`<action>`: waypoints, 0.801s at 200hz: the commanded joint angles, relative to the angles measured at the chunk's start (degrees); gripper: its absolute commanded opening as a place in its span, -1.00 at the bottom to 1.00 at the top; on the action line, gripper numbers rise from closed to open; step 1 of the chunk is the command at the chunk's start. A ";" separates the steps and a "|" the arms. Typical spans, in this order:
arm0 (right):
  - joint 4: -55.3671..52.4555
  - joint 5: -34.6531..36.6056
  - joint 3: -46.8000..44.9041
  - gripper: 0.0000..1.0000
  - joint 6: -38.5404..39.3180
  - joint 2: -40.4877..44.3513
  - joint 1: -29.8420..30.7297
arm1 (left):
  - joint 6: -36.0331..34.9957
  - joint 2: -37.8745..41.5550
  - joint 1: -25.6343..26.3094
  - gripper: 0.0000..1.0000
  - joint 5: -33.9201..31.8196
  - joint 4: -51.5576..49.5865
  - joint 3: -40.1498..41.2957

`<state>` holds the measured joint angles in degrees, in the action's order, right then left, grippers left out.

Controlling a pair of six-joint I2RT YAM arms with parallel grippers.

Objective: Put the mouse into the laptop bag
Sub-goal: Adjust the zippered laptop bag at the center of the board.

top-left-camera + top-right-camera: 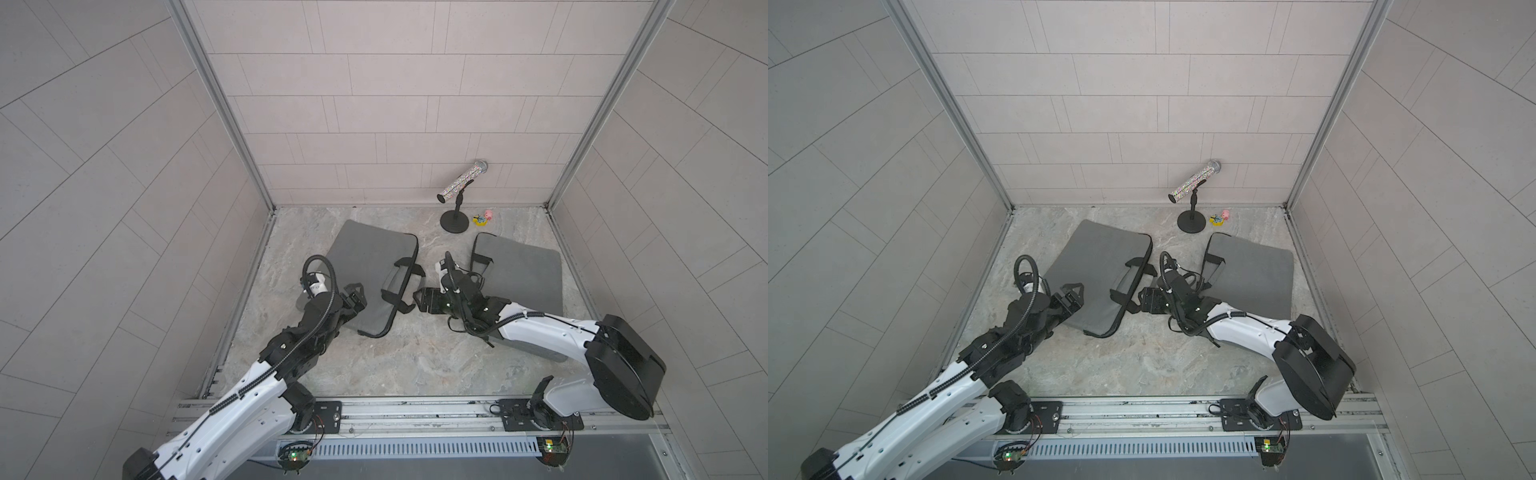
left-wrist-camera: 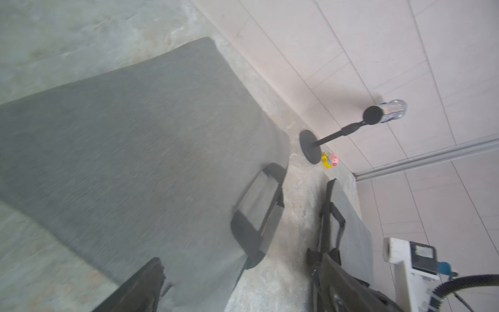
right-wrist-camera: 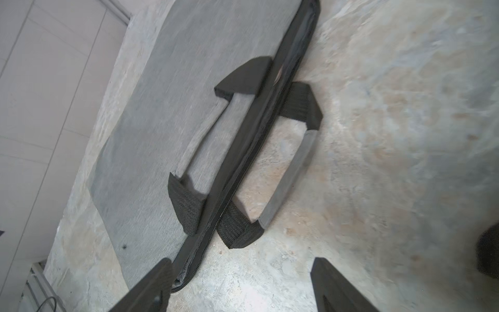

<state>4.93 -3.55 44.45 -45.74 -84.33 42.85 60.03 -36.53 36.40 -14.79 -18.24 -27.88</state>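
Marbled stone-pattern surface (image 1: pixel 395 365) carries all items and is enclosed by pale tiled panels. The laptop bag (image 1: pixel 365 266), grey fabric with black trim, lies flat at centre-left. One handle is folded onto its top face, the other lies out on the surface, and the zip edge runs between them. A second grey bag (image 1: pixel 523 270) lies flat at the right, partly under the right arm.

The left tool (image 1: pixel 358 298) hovers over the near side of the laptop bag, fingers spread, holding nothing. The right tool (image 3: pixel 241 260) sits just beside the handle edge, fingers spread and empty, with the outer handle directly ahead of it.

A glitter microphone on a black stand (image 1: pixel 462 182) and small yellow and pink toys (image 1: pixel 481 220) stand near the back wall, well apart from both tools.

Mouse: not identifiable in any view, so its location cannot be told.
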 commanded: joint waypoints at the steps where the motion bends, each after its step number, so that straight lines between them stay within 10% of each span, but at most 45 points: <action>1: -1.53 1.41 2.39 0.64 0.48 -6.41 0.67 | 4.35 4.86 -0.17 0.89 -0.30 -3.48 5.10; 95: -9.02 0.41 27.85 0.53 2.83 -33.19 1.89 | 4.97 10.80 -1.11 0.98 -0.41 -4.18 14.20; 160: -13.20 3.53 27.68 0.53 4.51 -29.78 -0.47 | 4.57 3.54 -6.05 0.97 2.89 -1.60 14.27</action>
<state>-3.51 -2.24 75.29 -41.91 -117.27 43.79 64.71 -31.86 32.99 -13.54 -21.21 -13.85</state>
